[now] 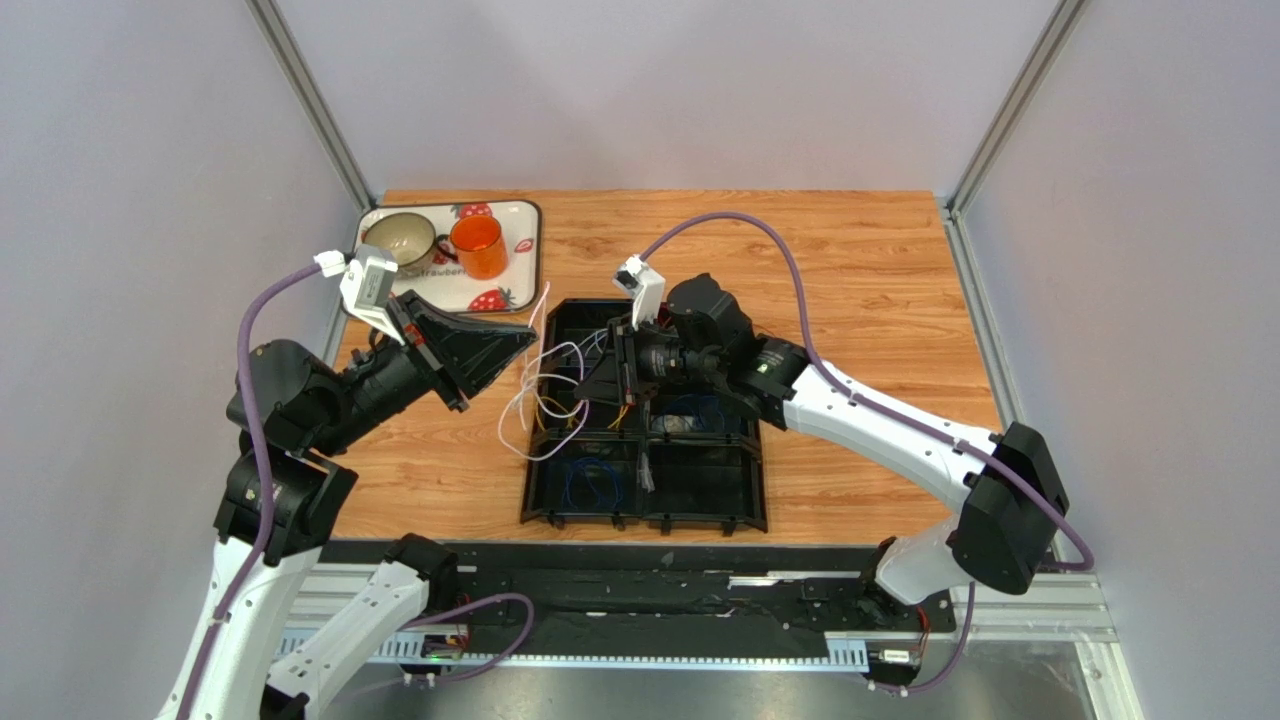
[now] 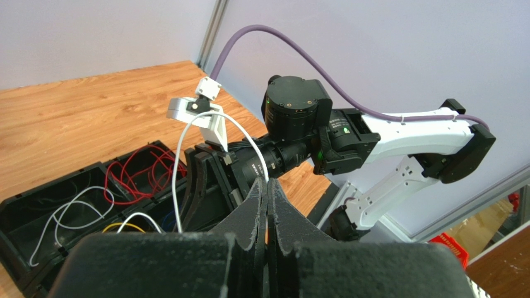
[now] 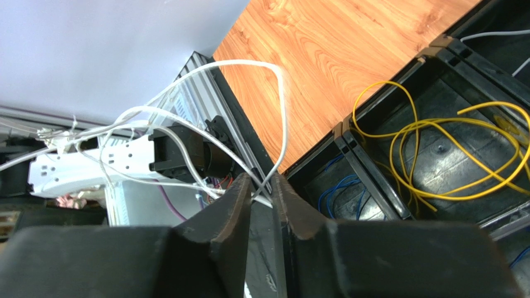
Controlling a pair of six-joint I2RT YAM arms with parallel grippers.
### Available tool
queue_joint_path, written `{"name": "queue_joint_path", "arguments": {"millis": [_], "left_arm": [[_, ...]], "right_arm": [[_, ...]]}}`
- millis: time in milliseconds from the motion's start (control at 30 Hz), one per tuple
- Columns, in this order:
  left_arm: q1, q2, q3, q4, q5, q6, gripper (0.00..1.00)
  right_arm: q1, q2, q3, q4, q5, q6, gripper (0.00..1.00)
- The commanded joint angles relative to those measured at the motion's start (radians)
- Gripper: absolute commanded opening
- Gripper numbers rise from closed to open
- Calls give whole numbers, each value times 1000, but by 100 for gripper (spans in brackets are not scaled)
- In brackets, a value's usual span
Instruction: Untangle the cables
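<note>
The left claw (image 2: 269, 189) is pressed tight together. A thin white cable (image 3: 284, 124) runs right into its tips, so it looks pinched there. The right claw (image 3: 262, 186) is almost closed and pinches more white strands between its fingers (image 3: 230, 211). The white loops hang in the air between the two claws, by the left side of the black box (image 1: 706, 488) on the tabletop (image 1: 872, 270). Red cables (image 2: 143, 171), yellow cables (image 3: 448, 149) and blue cables (image 3: 339, 192) lie down in different parts of the box.
</note>
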Motion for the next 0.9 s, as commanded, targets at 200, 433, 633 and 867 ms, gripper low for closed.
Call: {"name": "queue_joint_path", "arguments": {"millis": [200,433,633,867], "left_arm": [[4,-8,-4,37,15,-6,0],[4,-17,-21,11,-8,6,0],[4,-14,-46,17,-11,-3,0],[4,3,-104,75,37,-35,0]], "right_arm": [[11,7,28,98,-41,35,0],[11,-44,33,38,4,8,0],[11,-117,65,-57,91,-20,0],[11,-226,54,-122,166,-17,0]]}}
